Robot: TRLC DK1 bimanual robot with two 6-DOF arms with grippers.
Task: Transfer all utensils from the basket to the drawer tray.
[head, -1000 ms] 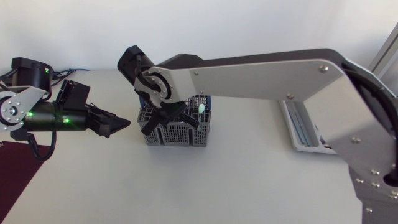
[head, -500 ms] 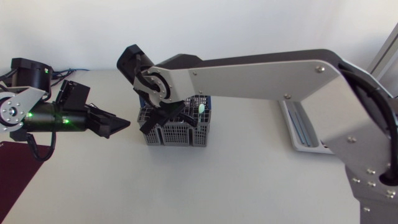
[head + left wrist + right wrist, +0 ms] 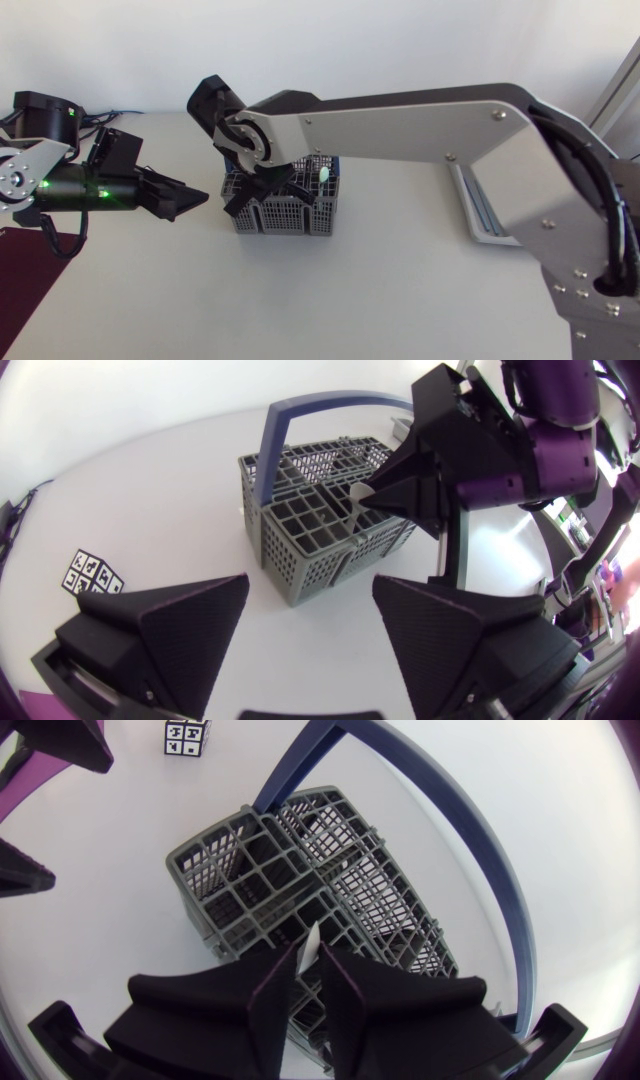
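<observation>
A grey wire basket [image 3: 285, 212] with a blue handle [image 3: 300, 410] stands mid-table. My right gripper [image 3: 268, 192] reaches down into its top from above. In the right wrist view its fingers [image 3: 275, 980] stand close together on a thin pale utensil handle [image 3: 312, 942] that rises from a compartment. The left wrist view shows that handle [image 3: 357, 512] at the right gripper [image 3: 372, 500]. A pale utensil tip [image 3: 325, 175] sticks up at the basket's right side. My left gripper [image 3: 192, 200] hovers open just left of the basket [image 3: 320, 530], holding nothing. The drawer tray [image 3: 485, 215] lies at the right, partly under my right arm.
A small cube with black-and-white markers [image 3: 92, 575] sits on the table beside the basket, on my left gripper's side. A dark red mat [image 3: 20, 285] covers the table's front left corner. My right arm's long link spans the table above the basket and tray.
My right arm's links have shifted slightly leftward, while its gripper stays in the basket. The left arm has barely moved.
</observation>
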